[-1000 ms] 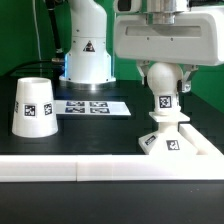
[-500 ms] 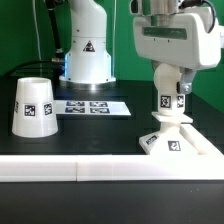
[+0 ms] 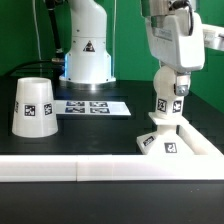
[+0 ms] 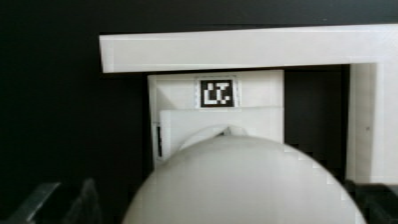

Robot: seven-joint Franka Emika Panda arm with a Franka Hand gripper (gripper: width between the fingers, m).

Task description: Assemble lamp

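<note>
Well apart from bulb, shade beside marker board.

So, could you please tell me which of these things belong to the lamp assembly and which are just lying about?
For the job: base; bulb, standing on the base; shade, standing apart.
Just lying about: marker board; white rails on the table top.

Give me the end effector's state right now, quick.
End effector: closed on the bulb, one finger on either side of its ball; the bulb stands upright on the base.
</note>
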